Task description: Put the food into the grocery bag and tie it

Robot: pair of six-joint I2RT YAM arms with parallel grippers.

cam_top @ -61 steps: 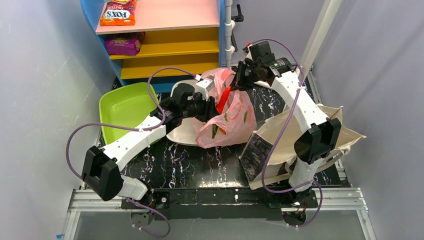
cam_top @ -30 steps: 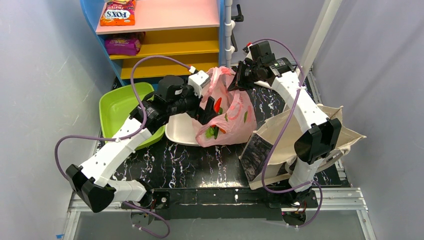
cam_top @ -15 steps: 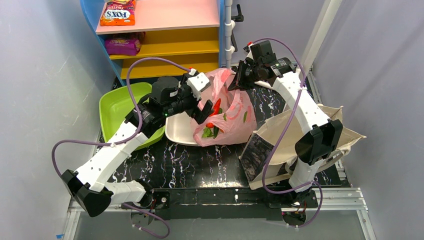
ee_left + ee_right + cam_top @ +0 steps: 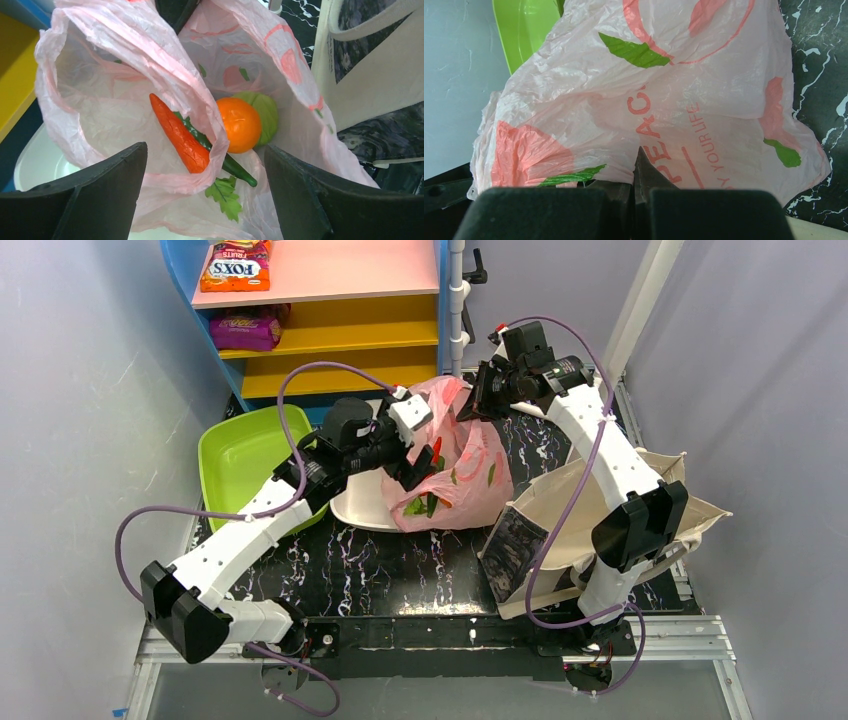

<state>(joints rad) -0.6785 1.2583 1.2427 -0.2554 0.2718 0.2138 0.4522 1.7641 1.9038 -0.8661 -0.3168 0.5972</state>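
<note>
The pink grocery bag (image 4: 465,468) lies on the table and over the edge of a white plate (image 4: 362,502), its far rim lifted. My right gripper (image 4: 477,400) is shut on that rim; its view shows the bag (image 4: 664,95) pinched between the fingers. My left gripper (image 4: 420,458) is open at the bag's mouth, holding nothing. Its view looks into the bag (image 4: 125,90): an orange (image 4: 239,124), a pale green cabbage (image 4: 265,111), a red chilli (image 4: 180,134), a green chilli (image 4: 230,165) and a green leaf (image 4: 226,196) lie inside.
A lime green tray (image 4: 245,455) sits left of the plate. A beige canvas tote (image 4: 580,530) lies at the right under the right arm. A shelf (image 4: 330,310) with snack packets stands behind.
My left arm rose from within the bag's mouth, swung left, then came back to the bag's mouth. The red chilli shifted inside the bag. My right gripper kept its hold on the rim.
</note>
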